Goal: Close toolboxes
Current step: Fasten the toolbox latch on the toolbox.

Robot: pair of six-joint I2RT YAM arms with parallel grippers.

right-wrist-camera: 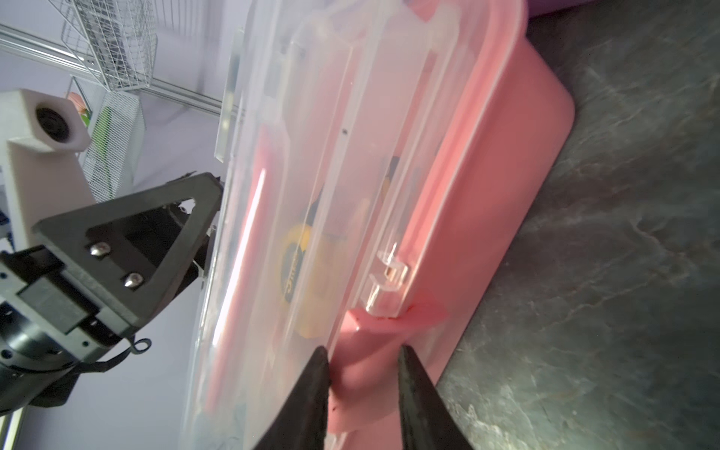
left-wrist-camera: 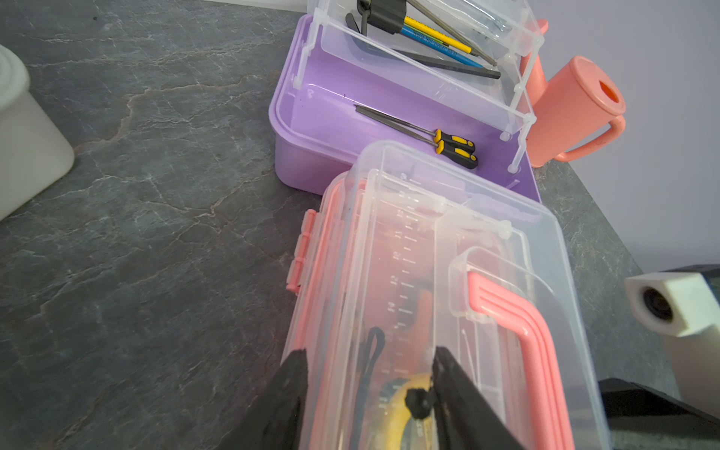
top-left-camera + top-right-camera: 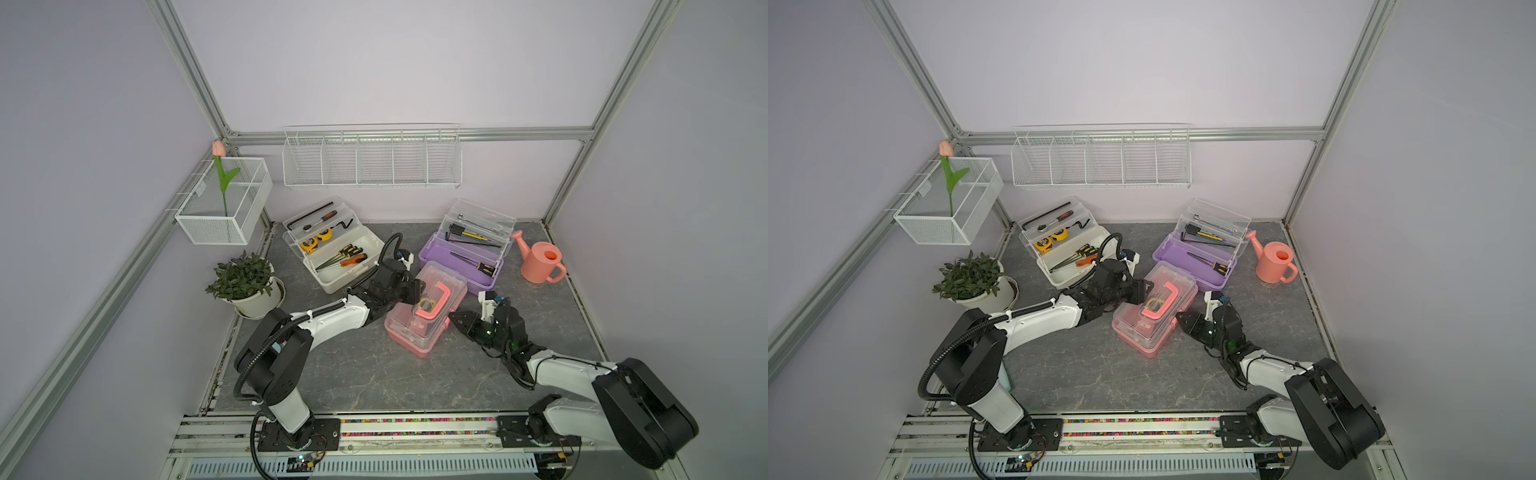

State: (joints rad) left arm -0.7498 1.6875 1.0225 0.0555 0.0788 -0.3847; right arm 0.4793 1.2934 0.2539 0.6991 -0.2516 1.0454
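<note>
The pink toolbox [image 3: 415,332] [image 3: 1142,328] lies mid-table with its clear lid down and its pink handle [image 3: 436,299] flat on top. My left gripper [image 3: 419,291] [image 2: 369,352] is at its far long edge, one finger against the side and one on the lid, pinching that edge. My right gripper [image 3: 453,320] [image 1: 363,350] is at the front side, part open around the pink latch [image 1: 366,366], which is not snapped over the lid's clear catch. The white toolbox [image 3: 357,274] and the purple toolbox [image 3: 440,257] [image 2: 319,128] stand open behind, trays raised, tools inside.
A pink watering can [image 3: 540,262] stands right of the purple box. A potted plant [image 3: 245,282] sits at the left edge. On the walls hang a wire rack [image 3: 372,160] and a mesh basket [image 3: 224,203] with a tulip.
</note>
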